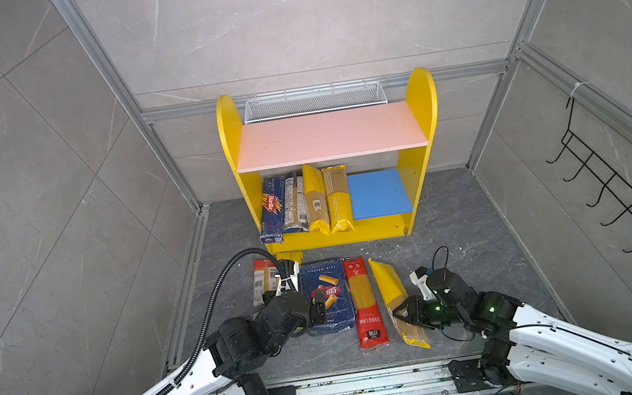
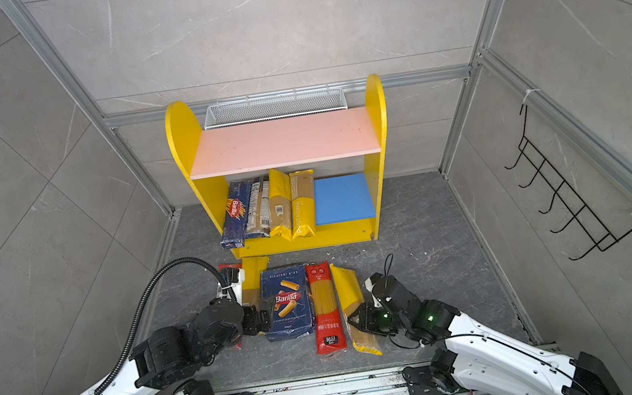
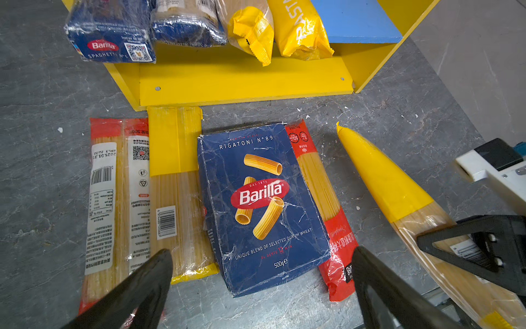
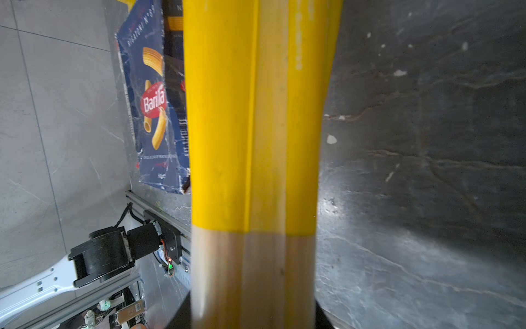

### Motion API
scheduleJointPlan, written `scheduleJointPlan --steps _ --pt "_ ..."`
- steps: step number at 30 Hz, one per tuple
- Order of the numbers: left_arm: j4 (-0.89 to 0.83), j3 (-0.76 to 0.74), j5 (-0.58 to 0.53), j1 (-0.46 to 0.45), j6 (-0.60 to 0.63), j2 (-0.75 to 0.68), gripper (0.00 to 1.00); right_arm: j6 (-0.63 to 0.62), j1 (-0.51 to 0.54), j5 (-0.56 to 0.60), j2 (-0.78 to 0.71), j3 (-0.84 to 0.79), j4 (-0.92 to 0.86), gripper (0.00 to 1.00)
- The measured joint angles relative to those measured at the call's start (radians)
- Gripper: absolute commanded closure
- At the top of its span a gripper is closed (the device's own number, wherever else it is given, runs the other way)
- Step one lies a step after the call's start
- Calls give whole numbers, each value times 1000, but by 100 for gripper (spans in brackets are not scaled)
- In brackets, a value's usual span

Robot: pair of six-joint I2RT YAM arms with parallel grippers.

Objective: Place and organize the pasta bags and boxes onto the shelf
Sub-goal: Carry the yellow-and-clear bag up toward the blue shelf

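The shelf (image 1: pixel 328 136) (image 2: pixel 281 142) holds several pasta packs at the left of its blue lower board (image 1: pixel 379 194), among them a Barilla spaghetti box (image 1: pixel 272 209). On the floor lie a red-ended bag (image 3: pixel 113 199), a yellow-ended bag (image 3: pixel 173 171), the blue rigatoni box (image 1: pixel 328 293) (image 3: pixel 262 199) and a red spaghetti bag (image 1: pixel 365 305) (image 3: pixel 321 188). My left gripper (image 1: pixel 319 307) (image 3: pixel 262 252) hangs open over the rigatoni box's near end. My right gripper (image 1: pixel 404 312) (image 4: pixel 253 313) is shut on another yellow-ended spaghetti bag (image 1: pixel 389 280) (image 4: pixel 253 114), gripping its clear middle.
A white mesh basket (image 1: pixel 313 101) sits behind the pink board. A black wire hook rack (image 1: pixel 615 190) hangs on the right wall. Grey walls close in on three sides. A metal rail (image 1: pixel 374 387) runs along the front between the arm bases.
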Motion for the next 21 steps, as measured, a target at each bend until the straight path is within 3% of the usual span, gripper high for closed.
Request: scheduleJointPlan --steps 5,12,21 --pt "8 0 15 26 11 12 0 -1 -3 -4 0 52 -16 79" --pt "53 2 130 95 53 64 0 -60 -31 -3 13 197 -116 79" --pt "107 45 233 144 111 109 0 -161 -187 -92 200 430 -153 79"
